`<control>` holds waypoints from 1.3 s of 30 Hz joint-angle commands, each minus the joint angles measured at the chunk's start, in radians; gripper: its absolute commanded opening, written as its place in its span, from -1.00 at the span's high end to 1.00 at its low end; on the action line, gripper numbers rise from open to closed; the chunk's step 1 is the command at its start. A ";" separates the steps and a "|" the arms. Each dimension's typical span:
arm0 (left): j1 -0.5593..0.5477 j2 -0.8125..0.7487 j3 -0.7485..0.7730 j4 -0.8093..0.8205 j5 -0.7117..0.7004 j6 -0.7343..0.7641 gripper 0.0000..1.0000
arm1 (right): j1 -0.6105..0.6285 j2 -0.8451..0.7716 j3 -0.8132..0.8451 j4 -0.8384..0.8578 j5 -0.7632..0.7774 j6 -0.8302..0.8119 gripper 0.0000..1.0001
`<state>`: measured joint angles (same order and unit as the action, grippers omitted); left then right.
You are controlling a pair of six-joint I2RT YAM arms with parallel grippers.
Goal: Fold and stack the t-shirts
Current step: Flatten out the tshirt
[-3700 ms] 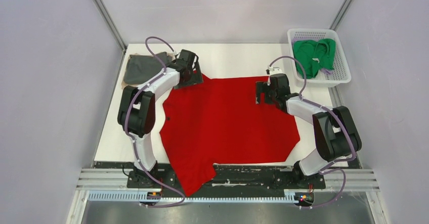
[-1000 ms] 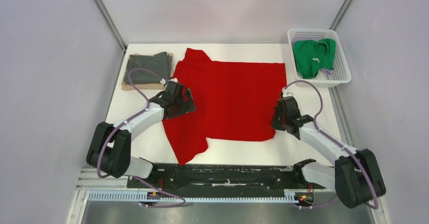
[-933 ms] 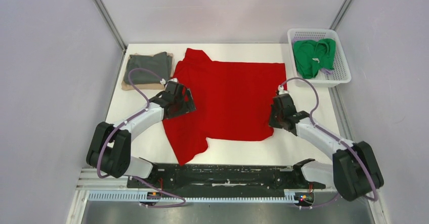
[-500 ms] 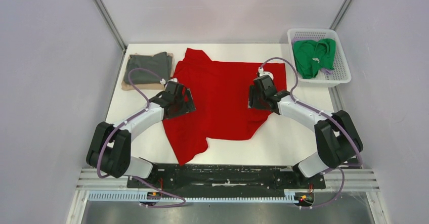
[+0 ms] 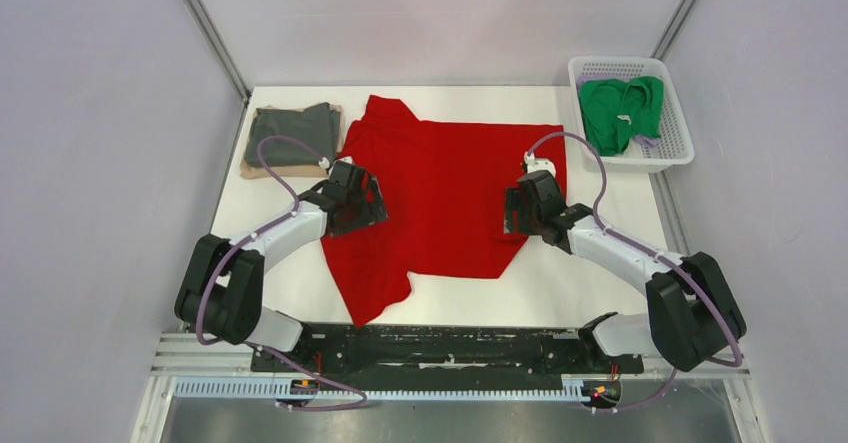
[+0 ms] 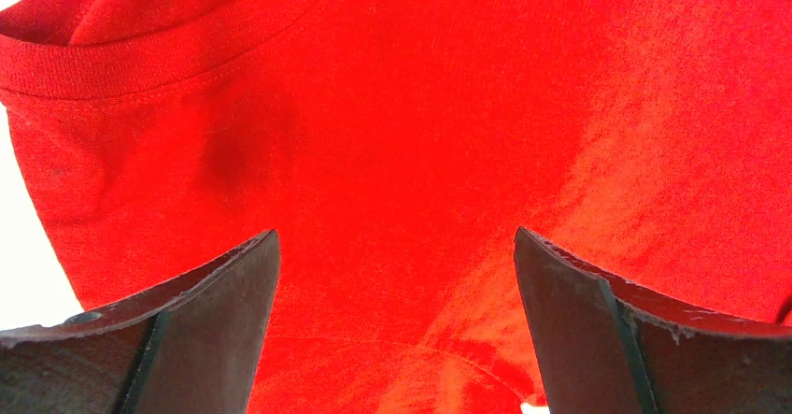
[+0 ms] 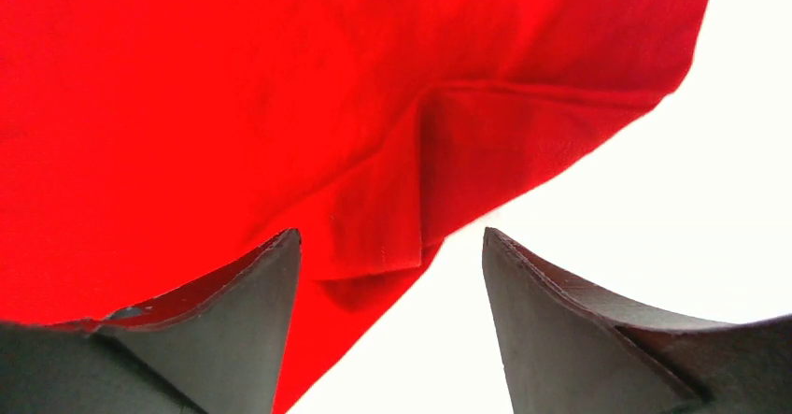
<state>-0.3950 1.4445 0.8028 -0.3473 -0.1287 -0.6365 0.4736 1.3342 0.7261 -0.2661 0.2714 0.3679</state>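
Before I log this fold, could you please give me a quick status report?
Left gripper open, over red t-shirt. Right gripper open, above its folded corner. Nothing in the way.

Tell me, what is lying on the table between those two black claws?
The red t-shirt. In the top view its cloth covers the whole stretch from the left gripper to the right gripper.

A red t-shirt (image 5: pixel 450 193), dark grey t-shirt (image 5: pixel 285 133), green t-shirt (image 5: pixel 615 108), white basket (image 5: pixel 620 61).
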 commanded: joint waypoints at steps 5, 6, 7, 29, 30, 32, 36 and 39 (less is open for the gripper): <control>-0.002 0.008 0.004 0.036 -0.004 -0.042 -0.99 | -0.005 0.037 -0.034 0.080 -0.102 -0.014 -0.16; -0.003 0.008 0.003 0.034 -0.005 -0.042 -0.99 | -0.005 0.040 -0.034 0.080 -0.101 -0.013 -0.08; -0.003 0.008 0.003 0.033 -0.006 -0.043 -0.99 | -0.006 0.043 -0.034 0.079 -0.104 -0.010 0.01; -0.003 0.019 0.009 0.025 -0.014 -0.048 -0.99 | -0.006 -0.061 0.008 -0.289 0.091 -0.062 1.00; -0.003 0.021 0.011 0.024 -0.013 -0.047 -0.99 | -0.006 -0.062 0.018 -0.342 0.115 -0.064 1.00; -0.003 0.023 0.014 0.022 -0.012 -0.046 -0.99 | -0.006 -0.073 0.013 -0.444 0.115 -0.063 1.00; -0.003 0.019 0.014 0.018 -0.022 -0.045 -0.99 | -0.006 -0.105 -0.023 -0.629 0.113 -0.009 1.00; -0.003 0.013 0.015 0.013 -0.030 -0.044 -0.99 | -0.006 -0.137 -0.032 -0.742 0.177 0.065 0.87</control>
<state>-0.3950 1.4635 0.8028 -0.3428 -0.1303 -0.6441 0.4690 1.2488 0.7044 -0.7761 0.3550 0.3458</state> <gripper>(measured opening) 0.994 0.019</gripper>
